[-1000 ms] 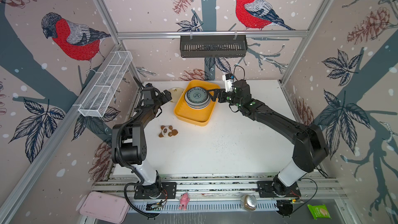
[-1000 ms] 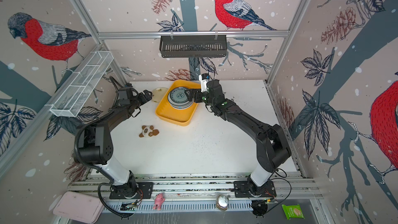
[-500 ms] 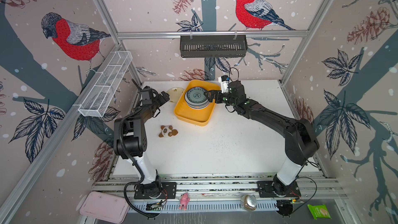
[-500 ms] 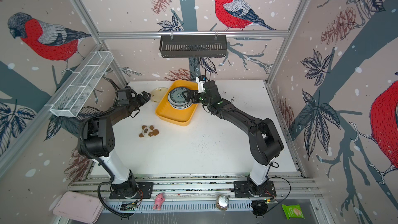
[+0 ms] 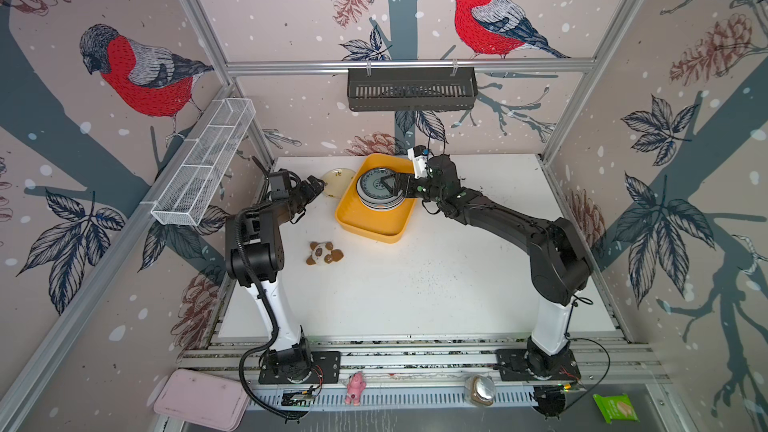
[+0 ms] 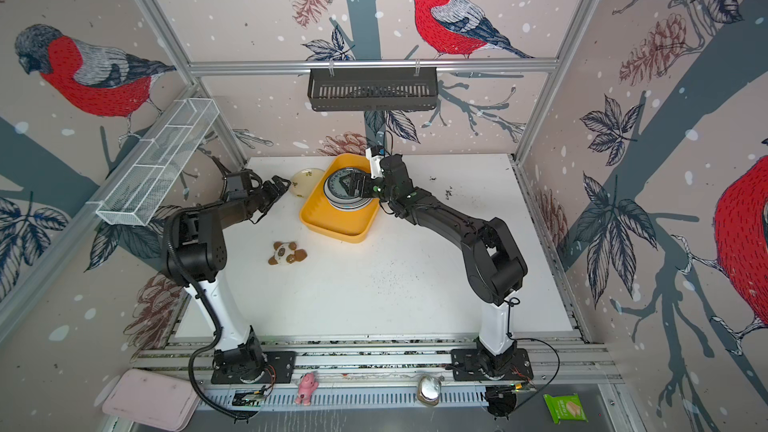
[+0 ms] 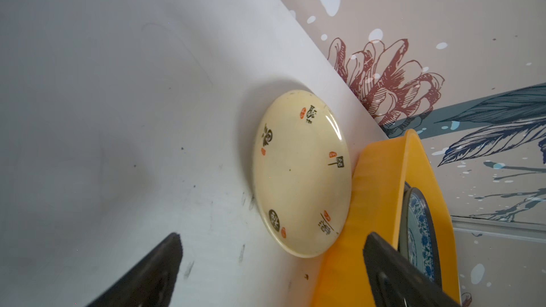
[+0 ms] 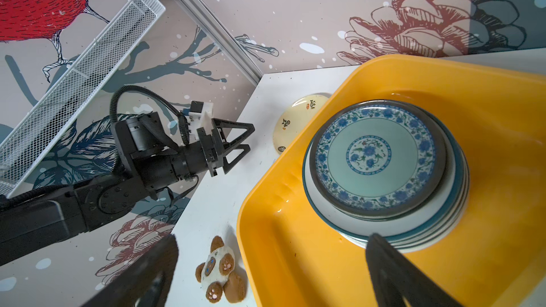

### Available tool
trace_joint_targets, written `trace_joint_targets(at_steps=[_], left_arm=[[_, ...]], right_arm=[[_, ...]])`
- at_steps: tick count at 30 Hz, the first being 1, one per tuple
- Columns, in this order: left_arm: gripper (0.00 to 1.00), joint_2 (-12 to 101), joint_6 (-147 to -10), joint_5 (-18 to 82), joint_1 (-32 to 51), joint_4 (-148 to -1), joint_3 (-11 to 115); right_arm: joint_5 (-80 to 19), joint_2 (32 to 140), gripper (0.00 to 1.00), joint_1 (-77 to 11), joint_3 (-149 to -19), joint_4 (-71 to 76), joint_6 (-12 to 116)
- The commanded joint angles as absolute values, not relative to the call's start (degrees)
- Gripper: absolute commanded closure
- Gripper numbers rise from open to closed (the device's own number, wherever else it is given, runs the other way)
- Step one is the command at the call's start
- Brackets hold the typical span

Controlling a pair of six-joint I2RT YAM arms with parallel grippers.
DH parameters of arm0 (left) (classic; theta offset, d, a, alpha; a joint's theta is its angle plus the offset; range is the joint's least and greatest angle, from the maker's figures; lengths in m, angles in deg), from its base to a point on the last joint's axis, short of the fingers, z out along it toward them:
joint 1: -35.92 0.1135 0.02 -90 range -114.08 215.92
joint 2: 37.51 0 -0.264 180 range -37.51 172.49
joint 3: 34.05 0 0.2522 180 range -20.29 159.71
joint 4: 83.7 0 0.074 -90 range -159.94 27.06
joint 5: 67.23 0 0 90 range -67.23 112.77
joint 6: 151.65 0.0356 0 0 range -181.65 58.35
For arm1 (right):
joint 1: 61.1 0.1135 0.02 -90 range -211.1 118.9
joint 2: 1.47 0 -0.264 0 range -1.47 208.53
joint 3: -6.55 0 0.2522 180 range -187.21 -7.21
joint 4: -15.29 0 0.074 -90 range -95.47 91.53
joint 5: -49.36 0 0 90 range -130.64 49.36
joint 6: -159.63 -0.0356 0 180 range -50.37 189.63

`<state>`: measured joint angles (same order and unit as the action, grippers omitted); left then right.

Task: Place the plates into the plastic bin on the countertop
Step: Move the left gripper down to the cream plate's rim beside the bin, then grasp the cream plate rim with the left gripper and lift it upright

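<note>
We see plates [image 5: 380, 197] stacked at the bin's [image 5: 365, 224] twelve o'clock end. One cream plate [image 5: 337, 182] lies on the counter [image 5: 415, 284] beside the bin at ten o'clock, so our left hand [image 5: 316, 189], spread apart, faces it, probably to grasp it. Our right hand [image 5: 390, 187] hovers apart, empty, above the stack.

Left tool [image 5: 318, 188]: we see jaws wide apart, left of centre.
Right tool [image 5: 389, 187]: jaws wide apart, arm outstretched, upper centre.

stack of plates [image 5: 371, 198] in bin [image 5: 371, 224], lone plate [image 5: 335, 179] just left, toy [image 5: 323, 253] in front
</note>
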<state>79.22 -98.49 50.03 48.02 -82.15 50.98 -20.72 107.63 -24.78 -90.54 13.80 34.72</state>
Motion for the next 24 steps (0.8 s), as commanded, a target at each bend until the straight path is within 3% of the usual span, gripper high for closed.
trace_joint_targets(at_steps=[1, 11, 24], left_arm=[[0.04, 81.2, -102.7, 55.5, 48.8, -87.6, 51.6], [0.08, 88.4, -103.2, 57.4, 48.9, -85.5, 58.3], [0.22, 95.8, -100.9, 55.7, 47.0, -77.3, 67.5]], right_arm=[[-20.0, 108.8, 0.00, -24.6, -92.4, 14.0, 33.9], [-19.5, 114.0, 0.00, -24.3, -98.1, 12.2, 32.9], [-21.3, 116.4, 0.00, -24.2, -102.0, 8.5, 33.8]])
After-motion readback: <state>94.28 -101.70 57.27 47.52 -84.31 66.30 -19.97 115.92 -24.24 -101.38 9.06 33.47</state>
